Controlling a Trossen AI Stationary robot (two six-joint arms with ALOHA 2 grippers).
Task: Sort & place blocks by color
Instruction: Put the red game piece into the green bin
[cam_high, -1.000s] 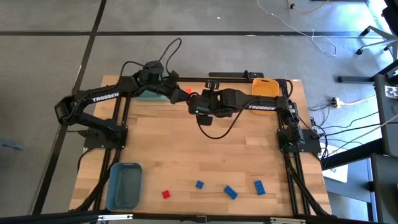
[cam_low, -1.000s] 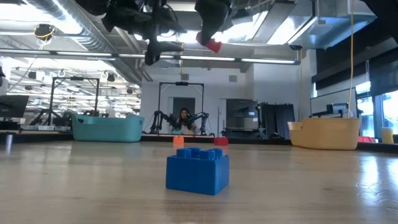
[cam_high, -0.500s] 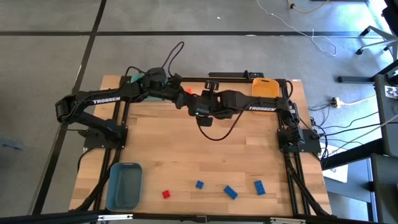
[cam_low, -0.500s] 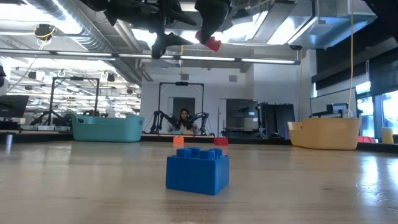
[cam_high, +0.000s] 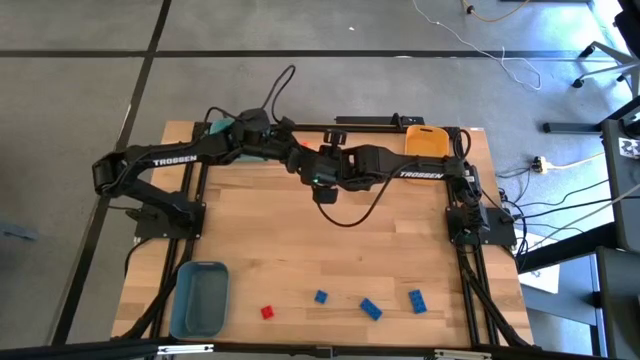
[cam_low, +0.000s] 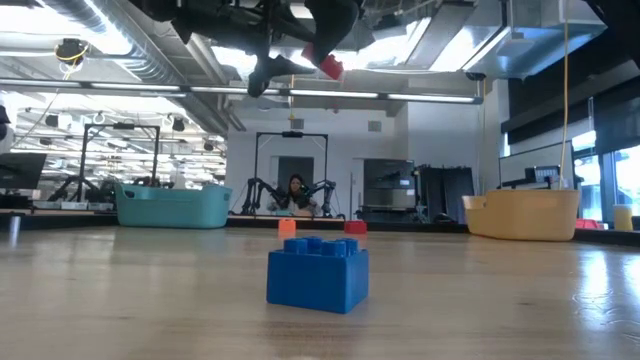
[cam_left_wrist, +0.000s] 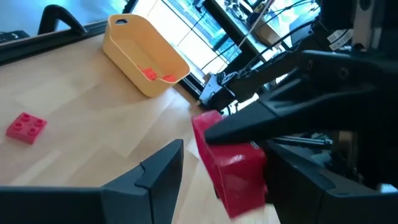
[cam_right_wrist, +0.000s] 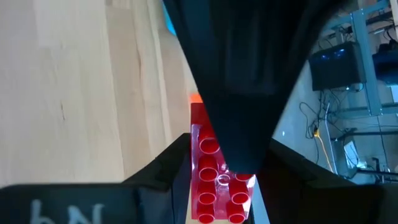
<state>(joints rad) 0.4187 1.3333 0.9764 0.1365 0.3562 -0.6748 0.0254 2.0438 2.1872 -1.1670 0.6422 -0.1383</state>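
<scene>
the left tool (cam_high: 297, 159) has slid in from ten o'clock to meet the right tool (cam_high: 312, 163) at twelve o'clock on the table (cam_high: 300, 250). its fingers are apart around the red block (cam_left_wrist: 230, 165), which the right tool clamps in mid-air. this looks like a handover, with the block not yet binned.

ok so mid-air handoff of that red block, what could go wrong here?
1. The red block sits high above the table, pinched by the right gripper; a slip drops it far from any bin.
2. The left gripper is open around it; the arms are crowded and could knock.
3. It might fall near the yellow bin, which already holds red pieces.
</scene>
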